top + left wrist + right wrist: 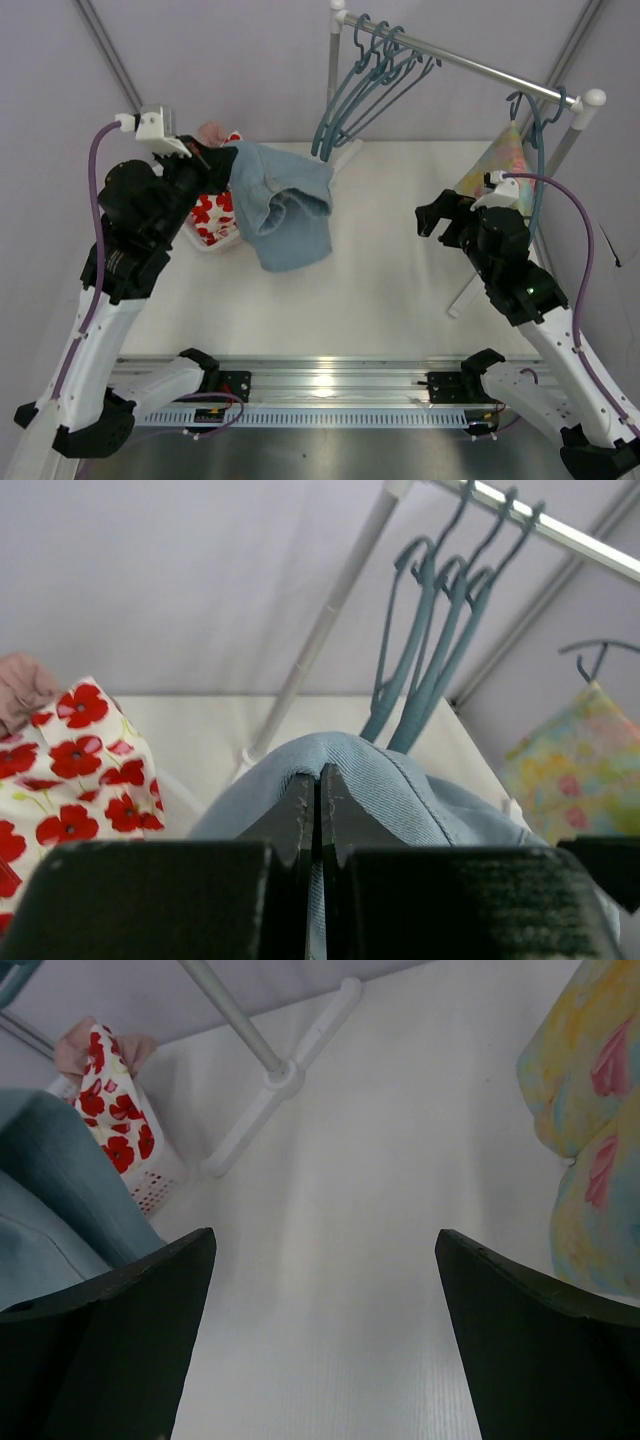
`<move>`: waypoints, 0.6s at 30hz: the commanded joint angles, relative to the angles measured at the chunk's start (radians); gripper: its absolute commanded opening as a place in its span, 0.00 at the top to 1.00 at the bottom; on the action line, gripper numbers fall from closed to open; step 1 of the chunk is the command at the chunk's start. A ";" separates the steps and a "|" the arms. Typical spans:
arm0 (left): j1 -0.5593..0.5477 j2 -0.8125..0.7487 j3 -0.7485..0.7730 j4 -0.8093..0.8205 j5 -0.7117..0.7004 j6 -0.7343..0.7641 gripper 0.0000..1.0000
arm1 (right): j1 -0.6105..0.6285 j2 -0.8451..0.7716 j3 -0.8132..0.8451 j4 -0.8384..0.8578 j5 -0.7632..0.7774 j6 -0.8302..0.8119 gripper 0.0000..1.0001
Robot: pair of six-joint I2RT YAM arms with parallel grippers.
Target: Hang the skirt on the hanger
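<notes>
Over table [400, 260], skirt [392, 778] between closed fingers [293, 815]

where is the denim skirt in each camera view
top external: skirt left of centre, pinched by the left gripper
left wrist: skirt bottom centre, around the shut jaws
right wrist: skirt at the left edge, partly cut off
shared landmark: red-flowered cloth, beside the skirt in every view
</notes>
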 commanded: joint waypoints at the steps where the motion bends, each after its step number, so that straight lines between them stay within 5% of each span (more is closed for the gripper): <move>1: -0.034 -0.042 -0.067 -0.029 0.029 -0.037 1.00 | -0.003 -0.062 0.037 -0.031 -0.025 0.004 0.01; 9: -0.179 -0.067 -0.324 0.087 0.127 -0.117 1.00 | -0.005 -0.062 -0.009 -0.047 -0.064 0.014 0.01; 18: -0.262 0.093 -0.188 0.135 -0.008 -0.066 1.00 | -0.003 -0.019 -0.044 -0.024 -0.200 -0.001 0.01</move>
